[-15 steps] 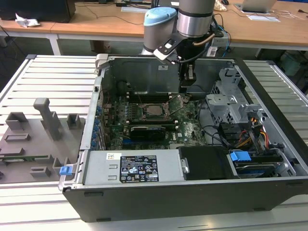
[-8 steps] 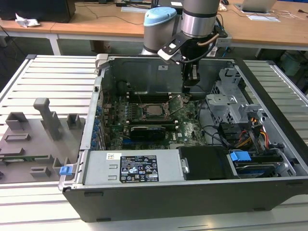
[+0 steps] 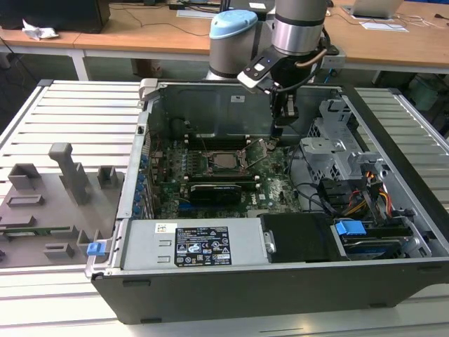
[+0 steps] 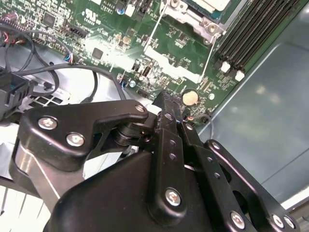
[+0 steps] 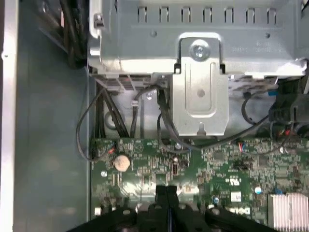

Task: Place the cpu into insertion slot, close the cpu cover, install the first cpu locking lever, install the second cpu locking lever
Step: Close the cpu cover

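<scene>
The cpu (image 3: 226, 160) lies flat in the insertion slot (image 3: 208, 162) on the green motherboard; in the second wrist view the cpu (image 4: 212, 4) is cut off by the frame's edge. The cpu cover (image 4: 193, 15) stands open on the slot's right side as a raised metal frame. Two thin wire levers (image 4: 150, 37) stand out from the slot, one raised lever (image 3: 259, 153) slanting up toward the exterior view's right. My gripper (image 3: 279, 133) hangs just right of the slot, above the board. Its black fingers press together with nothing between them in both wrist views (image 4: 166, 99) (image 5: 166, 189).
A long black card (image 3: 214, 191) lies in front of the slot, with a grey power supply (image 3: 189, 246) nearer. A metal drive cage (image 3: 337, 151) and cables (image 3: 365, 200) stand to the right. A coin battery (image 5: 121, 162) sits near my fingertips. Grey fixtures (image 3: 49, 203) lie left of the case.
</scene>
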You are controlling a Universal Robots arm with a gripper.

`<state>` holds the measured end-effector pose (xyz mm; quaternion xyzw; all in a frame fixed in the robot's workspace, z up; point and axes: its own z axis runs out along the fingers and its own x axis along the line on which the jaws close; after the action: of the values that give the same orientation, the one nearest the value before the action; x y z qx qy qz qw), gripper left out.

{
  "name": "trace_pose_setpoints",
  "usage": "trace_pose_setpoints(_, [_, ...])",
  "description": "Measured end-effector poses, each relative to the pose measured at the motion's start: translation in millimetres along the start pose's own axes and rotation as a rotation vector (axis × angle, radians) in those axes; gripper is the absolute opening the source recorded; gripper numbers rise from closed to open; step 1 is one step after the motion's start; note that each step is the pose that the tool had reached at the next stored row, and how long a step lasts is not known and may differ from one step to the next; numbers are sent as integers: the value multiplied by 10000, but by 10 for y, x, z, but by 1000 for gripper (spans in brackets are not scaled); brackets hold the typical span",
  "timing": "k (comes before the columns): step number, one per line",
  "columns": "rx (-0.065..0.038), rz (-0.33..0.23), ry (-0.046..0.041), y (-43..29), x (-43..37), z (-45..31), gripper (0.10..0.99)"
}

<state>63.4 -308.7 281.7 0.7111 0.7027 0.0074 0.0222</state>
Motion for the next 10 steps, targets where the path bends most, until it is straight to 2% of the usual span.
trace_pose_setpoints(5, [15, 0, -1, 86, 2, 4, 106])
trace_pose_setpoints(10, [15, -1, -2, 86, 3, 86, 106])
